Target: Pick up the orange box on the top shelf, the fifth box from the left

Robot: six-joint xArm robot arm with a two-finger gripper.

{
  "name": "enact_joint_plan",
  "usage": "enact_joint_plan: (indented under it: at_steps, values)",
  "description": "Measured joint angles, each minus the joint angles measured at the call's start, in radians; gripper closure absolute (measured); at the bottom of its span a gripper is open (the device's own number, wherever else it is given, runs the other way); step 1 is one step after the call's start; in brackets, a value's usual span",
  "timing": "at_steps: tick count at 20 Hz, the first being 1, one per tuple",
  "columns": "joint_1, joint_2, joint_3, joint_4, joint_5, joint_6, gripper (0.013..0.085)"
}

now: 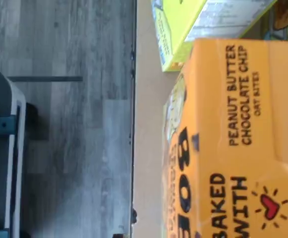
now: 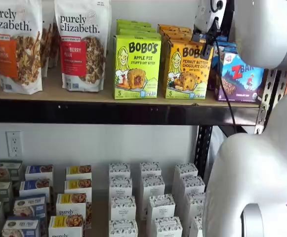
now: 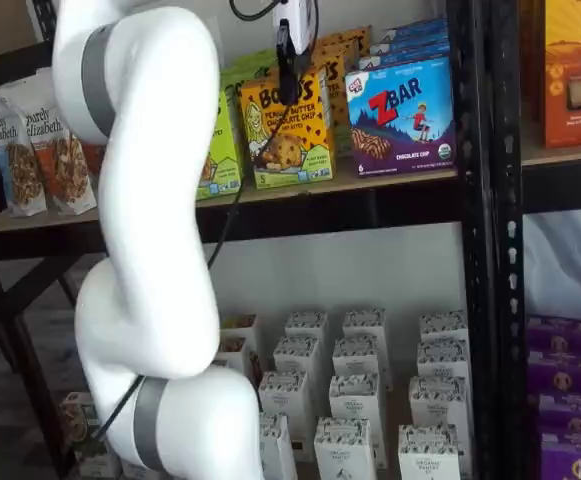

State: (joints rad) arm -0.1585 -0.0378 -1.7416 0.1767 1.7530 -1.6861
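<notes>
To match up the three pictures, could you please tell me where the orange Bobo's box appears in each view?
Wrist view: the orange box fills much of the frame, turned on its side, seen from close above.
A shelf view: upright on the top shelf, right of centre.
A shelf view: the orange box stands centre-left, behind the arm.
Shared landmark: the lime-green Bobo's carton beside it.

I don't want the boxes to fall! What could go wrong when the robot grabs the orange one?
The orange box stands very close to the green Bobo's box and the blue ZBar box, so the gripper might bump a neighbor. It also sits near the front edge of the top shelf, so a nudge could tip it off. More orange boxes stand behind it and might get shoved.
</notes>
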Motion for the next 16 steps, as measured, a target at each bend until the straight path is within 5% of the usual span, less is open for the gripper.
enact_joint_plan:
  at_steps: [12, 16]
  values:
    - [-0.002, -0.013, 0.047, -0.013, -0.025, -0.009, 0.013]
    - [-0.005, -0.022, 0.063, -0.003, -0.043, -0.012, 0.021]
